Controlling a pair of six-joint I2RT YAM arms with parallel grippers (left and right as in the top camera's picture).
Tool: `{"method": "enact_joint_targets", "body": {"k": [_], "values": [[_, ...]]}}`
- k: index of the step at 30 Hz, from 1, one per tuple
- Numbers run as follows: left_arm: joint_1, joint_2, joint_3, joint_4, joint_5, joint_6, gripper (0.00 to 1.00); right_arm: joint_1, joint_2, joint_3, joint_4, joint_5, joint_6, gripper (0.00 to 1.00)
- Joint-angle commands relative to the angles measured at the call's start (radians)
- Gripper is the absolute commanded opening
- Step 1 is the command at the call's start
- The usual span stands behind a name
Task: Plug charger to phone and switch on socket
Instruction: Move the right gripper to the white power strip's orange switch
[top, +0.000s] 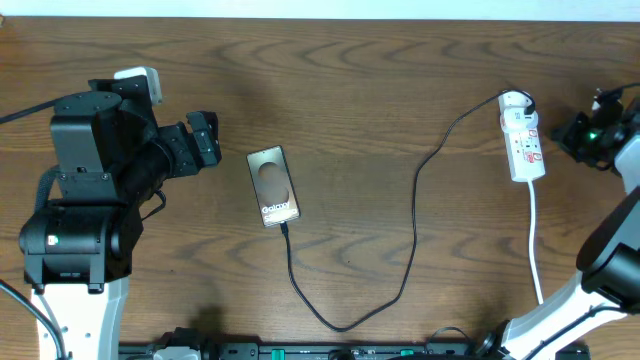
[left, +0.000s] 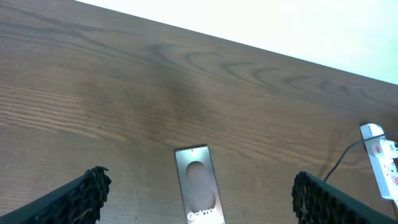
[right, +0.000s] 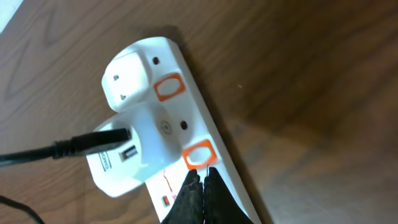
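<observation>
One phone (top: 273, 185), flat bronze slab, centre-left of overhead on wood-grain counter (top: 380, 90). One charger (top: 415, 230), thin black cable: tip at phone's lower edge, other end at one white plastic socket (top: 523, 135), upper right. Two orange-rimmed switches (right: 169, 87). Left tool (top: 207, 138) spread wide, empty. Right tool (right: 200, 183) pinched together, tips short of the lower one

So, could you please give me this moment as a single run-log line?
charger at phone bottom edge | left end effector open, off phone | right end effector shut, tip short of socket switch
</observation>
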Motion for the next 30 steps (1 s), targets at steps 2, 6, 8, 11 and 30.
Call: {"method": "enact_joint_targets", "body": {"k": [2, 6, 8, 11, 30], "values": [[0.004, 0.005, -0.001, -0.003, -0.003, -0.001, 0.96, 0.032, 0.034, 0.009, 0.031, 0.011, -0.039, 0.01], [0.004, 0.005, -0.001, -0.003, -0.003, -0.001, 0.96, 0.043, 0.051, 0.009, 0.045, 0.048, -0.039, 0.01], [0.004, 0.005, -0.001, -0.003, -0.003, -0.001, 0.96, 0.046, 0.054, 0.009, 0.048, 0.064, -0.039, 0.01], [0.004, 0.005, -0.001, -0.003, -0.003, -0.001, 0.96, 0.046, 0.056, 0.009, 0.061, 0.063, -0.039, 0.01], [0.004, 0.005, -0.001, -0.003, -0.003, -0.001, 0.96, 0.063, 0.068, 0.009, 0.09, 0.089, -0.069, 0.01]]}}
